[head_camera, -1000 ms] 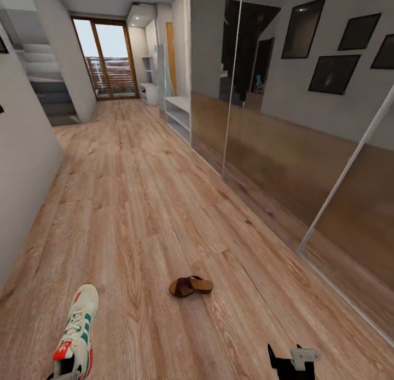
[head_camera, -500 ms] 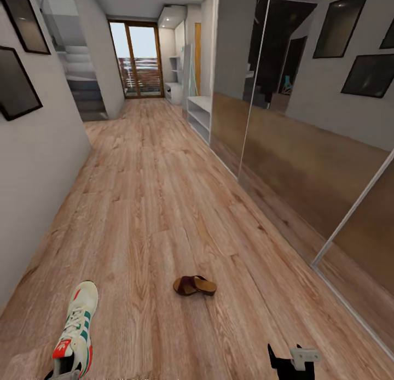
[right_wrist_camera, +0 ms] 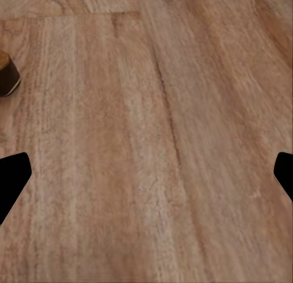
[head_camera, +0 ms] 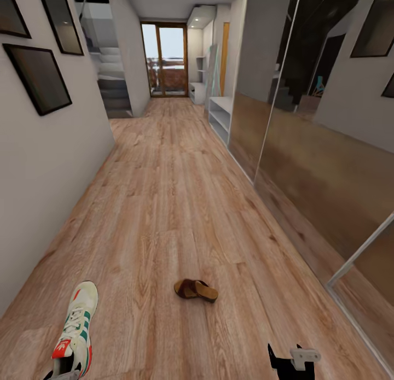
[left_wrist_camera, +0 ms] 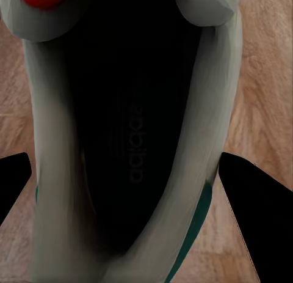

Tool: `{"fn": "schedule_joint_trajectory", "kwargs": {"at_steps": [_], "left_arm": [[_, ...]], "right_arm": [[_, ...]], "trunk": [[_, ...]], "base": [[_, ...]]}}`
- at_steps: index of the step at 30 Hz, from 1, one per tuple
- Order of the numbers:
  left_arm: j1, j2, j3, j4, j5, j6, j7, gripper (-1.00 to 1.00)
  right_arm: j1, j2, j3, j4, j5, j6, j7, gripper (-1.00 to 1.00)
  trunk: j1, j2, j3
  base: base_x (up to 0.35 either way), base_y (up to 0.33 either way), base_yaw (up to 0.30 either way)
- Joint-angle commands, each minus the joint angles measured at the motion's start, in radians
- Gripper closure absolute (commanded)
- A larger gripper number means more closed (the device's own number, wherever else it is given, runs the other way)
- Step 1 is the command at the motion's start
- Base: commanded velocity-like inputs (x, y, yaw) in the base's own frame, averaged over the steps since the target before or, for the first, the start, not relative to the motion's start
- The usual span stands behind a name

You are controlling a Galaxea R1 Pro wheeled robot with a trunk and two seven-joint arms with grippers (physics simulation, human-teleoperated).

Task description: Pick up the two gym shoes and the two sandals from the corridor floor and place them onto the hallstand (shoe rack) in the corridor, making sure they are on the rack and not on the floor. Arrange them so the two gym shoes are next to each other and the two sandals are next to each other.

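Sneaker (head_camera: 75, 333) first: one gym shoe sits in my left gripper (left_wrist_camera: 131, 173), and from the left wrist camera I look straight down into its dark insole, the cream collar walls running between my two black fingertips (left_wrist_camera: 250, 200). I judge it light, with a firm rubber sole but a padded collar that gives under pressure, so the sensible hold is across the heel opening, pinching the sidewalls where the shoe is narrow. That appears to be the hold I have; my left fingers are clenched on the collar. From the head view its long axis runs roughly along the corridor, toe pointing away from me and leaning slightly right, red-orange tongue patch nearest me, green stripes on the flank.

Right of the sneaker and a little farther down the corridor, one brown sandal (head_camera: 195, 289) lies flat on the corridor floor (head_camera: 164, 205), well apart from the shoe. Its long axis lies crosswise to the planks, though I cannot tell which end is the toe. It looks slim and stiff-soled, probably best gripped across the strap.

My right gripper (right_wrist_camera: 146, 173) hangs right of the sneaker, nearer to me than the sandal, fingers spread wide over bare planks, grasping nothing; the sandal's edge just enters that wrist view.

Far beyond the sneaker, along the mirrored wall, stands a low white shelf unit (head_camera: 220, 115).
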Motion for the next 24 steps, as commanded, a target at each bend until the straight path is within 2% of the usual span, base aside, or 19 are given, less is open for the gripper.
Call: {"fn": "schedule_joint_trajectory", "kwargs": {"at_steps": [1, 14, 24], "left_arm": [[-0.002, -0.001, 0.008, 0.000, -0.011, -0.005, -0.006, 1.00], [-0.002, 0.000, 0.008, 0.000, -0.011, -0.006, -0.006, 1.00], [-0.001, 0.000, 0.008, 0.000, -0.011, -0.005, -0.006, 1.00]], "right_arm": [[-0.001, 0.000, -0.008, 0.001, 0.003, -0.003, 0.009, -1.00], [-0.001, 0.000, -0.009, 0.001, 0.003, -0.003, 0.009, -1.00], [-0.001, 0.000, -0.008, 0.001, 0.003, -0.003, 0.009, -1.00]], "trunk": [[0.000, 0.000, -0.001], [0.000, 0.000, -0.001], [0.000, 0.000, -0.001]], "base": [[0.151, -0.261, 0.271], [0.147, -0.249, 0.271], [0.088, -0.223, 0.271]]}}
